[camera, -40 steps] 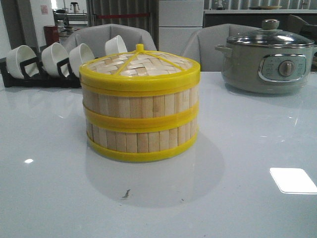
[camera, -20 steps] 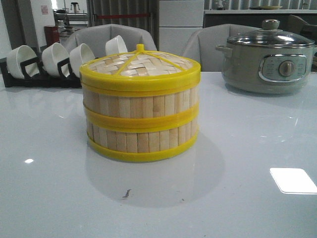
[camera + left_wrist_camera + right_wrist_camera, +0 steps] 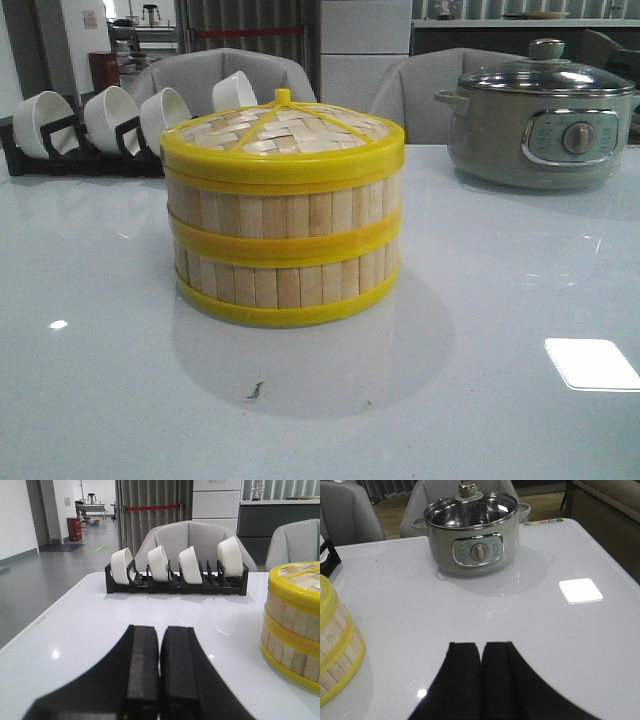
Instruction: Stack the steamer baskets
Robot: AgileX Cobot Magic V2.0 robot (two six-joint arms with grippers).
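Nothing's been moved since earlier: steamer baskets (image 3: 283, 250) are stacked, lid (image 3: 283, 135) on top. Left gripper (image 3: 159, 667) and right gripper (image 3: 481, 672) are closed, empty.

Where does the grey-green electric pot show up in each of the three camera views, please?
Front view: the electric pot stands at the far right of the table, behind and right of the steamer stack.
Left wrist view: not in it; only the bowl rack and the stack's edge show.
Right wrist view: the pot sits at upper centre, glass lid on, dial facing the camera.
Shared landmark: the yellow-rimmed steamer stack appears in all three.
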